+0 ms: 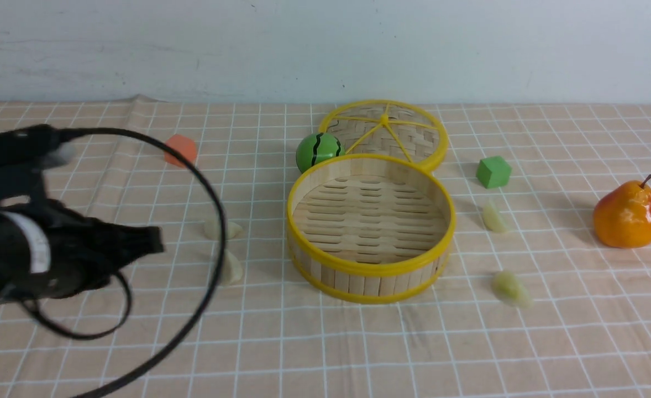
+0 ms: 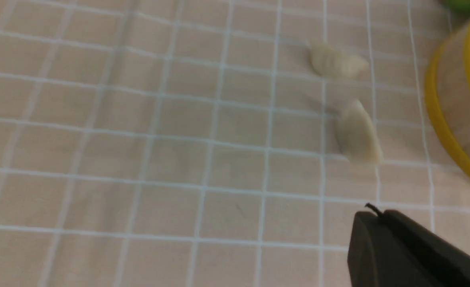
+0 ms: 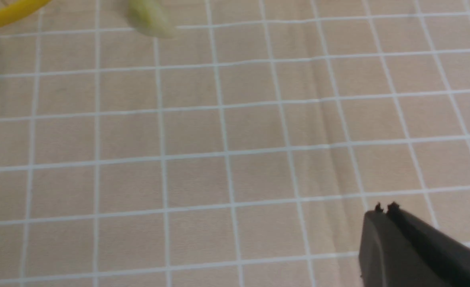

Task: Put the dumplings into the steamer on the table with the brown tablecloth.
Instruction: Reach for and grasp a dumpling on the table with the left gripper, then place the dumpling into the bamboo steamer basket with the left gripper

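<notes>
— Where are the dumplings [image 1: 229, 268]?

— Outside the steamer [image 1: 371, 218]: two pale ones toward the table's left edge, two greenish ones [image 1: 512, 288] toward its right.

— Why split like that?

— Probably to give each arm a pair within reach, with the steamer midway between.

— And the lid [image 1: 386, 131]?

— Behind the steamer, toward the table's far edge; likely set off to leave the top open for filling.

— Jaws?

— Closed on both left gripper [image 2: 372, 209] and right gripper [image 3: 386, 207], with nothing gripped. Must open before any pick.
</notes>
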`<state>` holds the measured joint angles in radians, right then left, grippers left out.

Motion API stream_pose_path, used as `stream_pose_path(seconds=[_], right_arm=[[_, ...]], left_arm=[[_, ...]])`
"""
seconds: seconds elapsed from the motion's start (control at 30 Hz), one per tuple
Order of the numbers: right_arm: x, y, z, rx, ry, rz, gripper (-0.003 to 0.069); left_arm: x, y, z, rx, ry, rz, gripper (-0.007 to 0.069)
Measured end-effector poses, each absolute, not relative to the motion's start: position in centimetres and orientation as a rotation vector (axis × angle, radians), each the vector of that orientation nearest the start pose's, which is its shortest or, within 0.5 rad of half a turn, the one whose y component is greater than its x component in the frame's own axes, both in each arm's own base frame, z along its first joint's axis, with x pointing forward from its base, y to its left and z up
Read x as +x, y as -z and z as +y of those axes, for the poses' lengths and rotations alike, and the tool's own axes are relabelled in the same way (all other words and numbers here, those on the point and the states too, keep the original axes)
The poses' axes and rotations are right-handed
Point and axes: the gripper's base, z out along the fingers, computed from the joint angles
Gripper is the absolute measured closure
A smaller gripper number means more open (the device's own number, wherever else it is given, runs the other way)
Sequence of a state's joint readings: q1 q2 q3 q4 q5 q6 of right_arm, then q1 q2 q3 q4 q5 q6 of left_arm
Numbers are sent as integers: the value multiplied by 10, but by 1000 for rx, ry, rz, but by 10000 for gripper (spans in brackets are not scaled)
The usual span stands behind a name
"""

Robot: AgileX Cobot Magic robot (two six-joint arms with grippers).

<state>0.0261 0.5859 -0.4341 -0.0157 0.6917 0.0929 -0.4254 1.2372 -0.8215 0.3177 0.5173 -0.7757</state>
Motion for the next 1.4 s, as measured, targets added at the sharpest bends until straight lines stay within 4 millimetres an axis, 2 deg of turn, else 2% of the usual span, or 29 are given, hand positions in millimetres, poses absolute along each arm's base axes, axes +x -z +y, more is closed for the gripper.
stream_pose_path(seconds=[0.07, 0.17, 0.23, 0.27, 0.3, 0.33, 0.4, 0.5, 0.53, 0.57, 0.7, 0.73, 0.8, 0.87, 0.97, 1.1, 1.17, 1.23, 1.27, 1.3, 1.33, 1.37, 1.4], right_arm=[[109, -254, 5, 52, -74, 2334, 659], [120, -251, 10, 10, -128, 2334, 659], [125, -249, 13, 10, -165, 2334, 659], [125, -249, 13, 10, -167, 2333, 657], [127, -249, 14, 21, -186, 2328, 656], [128, -250, 14, 21, -189, 2320, 655], [128, -251, 15, 29, -200, 2312, 656], [128, -252, 15, 35, -210, 2306, 656], [128, -252, 16, 41, -219, 2305, 655], [128, -252, 16, 45, -224, 2301, 655], [130, -253, 16, 51, -225, 2281, 655], [130, -253, 16, 51, -225, 2281, 655], [130, -254, 16, 51, -225, 2275, 651], [130, -254, 16, 52, -224, 2273, 650], [131, -255, 16, 56, -227, 2264, 646], [132, -256, 16, 57, -224, 2248, 645], [133, -257, 15, 59, -222, 2235, 643], [133, -257, 15, 60, -221, 2229, 642], [133, -257, 15, 60, -221, 2229, 641], [133, -257, 15, 60, -221, 2229, 641], [134, -257, 15, 62, -221, 2226, 640], [135, -256, 15, 64, -222, 2228, 640], [136, -256, 15, 67, -223, 2229, 638]], left_arm=[[243, -273, -101, -129, 289, 2434, 638], [273, -267, -122, -102, 391, 2498, 638], [297, -265, -129, -118, 438, 2512, 638], [297, -265, -129, -116, 440, 2514, 637], [312, -261, -133, -103, 436, 2525, 619], [318, -258, -134, -85, 422, 2535, 599], [333, -248, -138, -45, 379, 2562, 515], [343, -238, -140, -9, 336, 2581, 427], [352, -226, -142, 28, 287, 2597, 347], [357, -220, -143, 42, 263, 2604, 302], [375, -194, -146, 52, 190, 2634, 196], [376, -193, -146, 53, 185, 2636, 195], [385, -175, -146, 61, 115, 2653, 197], [388, -170, -146, 56, 99, 2658, 209], [393, -162, -145, 59, 64, 2662, 321], [390, -172, -146, 57, 50, 2678, 330], [388, -195, -150, 81, 68, 2645, 330], [387, -229, -161, 121, 130, 2560, 330], [387, -232, -163, 123, 142, 2551, 330], [386, -246, -169, 152, 174, 2507, 330], [385, -270, -184, 200, 241, 2420, 330], [385, -274, -187, 209, 253, 2404, 330], [386, -284, -200, 241, 306, 2334, 330]])
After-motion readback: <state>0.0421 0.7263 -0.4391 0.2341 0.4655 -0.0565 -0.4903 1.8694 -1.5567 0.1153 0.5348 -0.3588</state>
